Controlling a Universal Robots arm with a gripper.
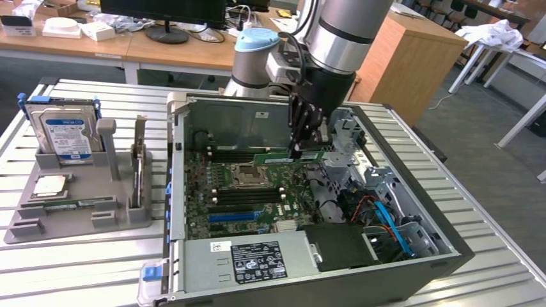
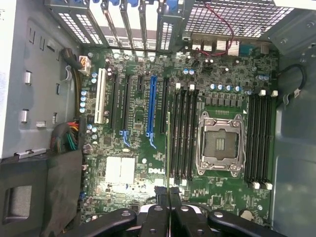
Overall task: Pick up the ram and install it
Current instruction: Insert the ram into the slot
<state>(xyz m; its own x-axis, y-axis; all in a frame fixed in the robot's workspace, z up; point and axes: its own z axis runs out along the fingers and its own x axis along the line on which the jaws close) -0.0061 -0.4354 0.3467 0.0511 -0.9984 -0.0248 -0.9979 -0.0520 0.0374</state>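
Exterior view: my gripper hangs inside the open computer case near its far wall, fingers pinched on the ram, a slim green stick held on edge well above the motherboard, over by the dark memory slots on the near side of the empty processor socket. On the grey parts tray at the bench's near corner on the exterior view's left, a hard drive stands upright and a silver processor chip lies flat, both well apart from the work. Wrist view: the fingers are pressed nearly together with the stick's thin edge running out between them, hanging over the board just beside the bank of black slots that flanks the socket; whether it lines up with any one slot I cannot tell. My read on handling: the stick looks light and stiff, but thin and brittle under bending, with fragile chips and contacts, so I judge the long top edge at mid-length, where I appear to have it, the safest hold, kept square so the stick cannot tilt or twist in the pinch.
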